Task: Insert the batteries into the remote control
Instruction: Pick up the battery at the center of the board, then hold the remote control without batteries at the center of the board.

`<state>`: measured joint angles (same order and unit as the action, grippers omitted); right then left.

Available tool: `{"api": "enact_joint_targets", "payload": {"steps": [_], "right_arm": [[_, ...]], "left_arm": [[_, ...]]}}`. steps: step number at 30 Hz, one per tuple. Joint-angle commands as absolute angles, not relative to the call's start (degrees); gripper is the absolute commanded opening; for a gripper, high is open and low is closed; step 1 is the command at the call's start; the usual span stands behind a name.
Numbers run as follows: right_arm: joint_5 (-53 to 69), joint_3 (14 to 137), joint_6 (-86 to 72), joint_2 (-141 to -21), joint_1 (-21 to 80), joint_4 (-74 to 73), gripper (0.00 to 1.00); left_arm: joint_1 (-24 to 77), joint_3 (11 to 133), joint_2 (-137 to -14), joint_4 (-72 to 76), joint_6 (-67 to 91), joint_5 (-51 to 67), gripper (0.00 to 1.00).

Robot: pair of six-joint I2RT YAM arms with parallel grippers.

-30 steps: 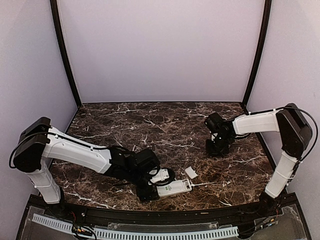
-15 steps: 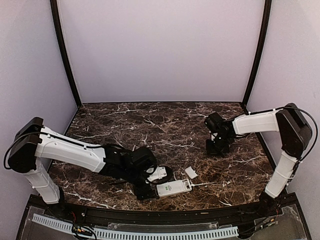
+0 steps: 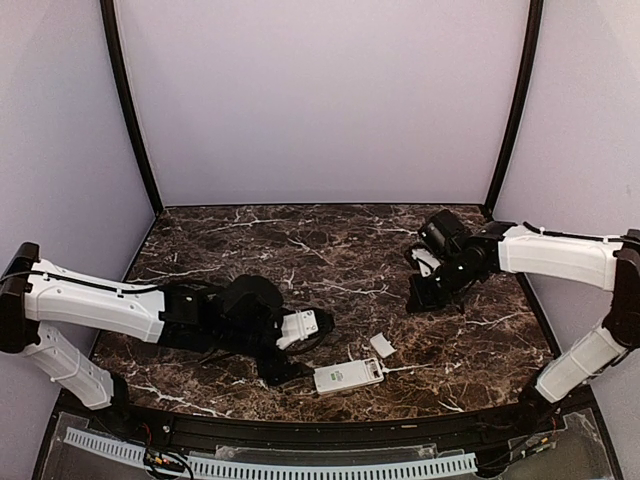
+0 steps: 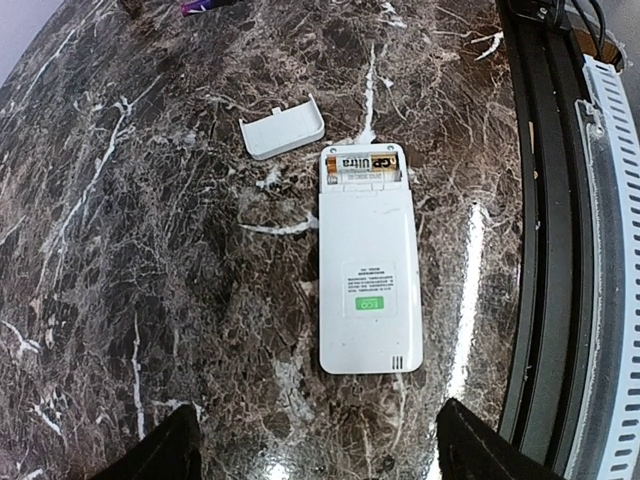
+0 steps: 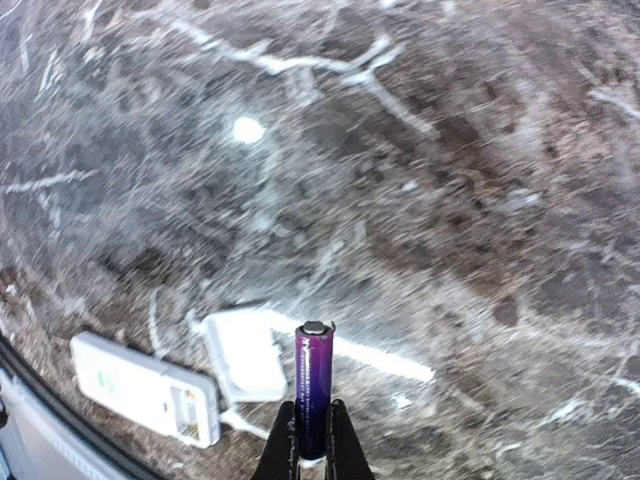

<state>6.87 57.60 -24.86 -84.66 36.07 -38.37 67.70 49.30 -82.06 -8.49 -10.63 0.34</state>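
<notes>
Remote (image 4: 368, 275): face down near counter's (image 4: 150, 250) front edge, bay open, one battery (image 4: 363, 166) seated; cover (image 4: 283, 130) just beside. Left pincer (image 4: 320, 455): spread, near remote. Right pincer (image 5: 312, 440): pinching purple battery (image 5: 313, 385) by one end.

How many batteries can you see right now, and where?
2. One battery sits in the remote control's open compartment; a purple battery is pinched in the right gripper. The purple sliver at the left wrist view's top edge is that same battery.
</notes>
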Motion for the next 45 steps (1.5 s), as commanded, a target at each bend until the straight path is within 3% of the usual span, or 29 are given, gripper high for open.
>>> {"api": "enact_joint_targets", "payload": {"steps": [1,5,7,10,24,45], "right_arm": [[14.5,57.2,-29.7,-82.2,43.8,-44.3,0.00],[17.7,56.7,-36.2,-81.8,50.6,-44.8,0.00],[19.1,56.1,-38.6,-82.3,52.8,-44.0,0.00],[19.5,56.2,-40.4,-84.2,55.1,-44.0,0.00],[20.5,60.5,-44.1,-95.5,57.0,-42.9,0.00],[14.3,63.9,-45.2,-100.0,58.0,-45.4,0.00]], "left_arm": [[67.6,49.2,-85.3,-9.1,-9.6,2.4,0.82],[68.7,49.1,-88.4,-8.1,-8.5,1.9,0.86],[69.0,48.7,-89.8,-6.6,-8.2,1.2,0.97],[69.1,48.0,-91.6,-4.2,-8.1,0.7,0.99],[69.3,46.0,-96.8,1.4,-7.7,0.9,0.96],[69.3,46.0,-99.3,2.1,-7.0,3.4,0.89]]}}
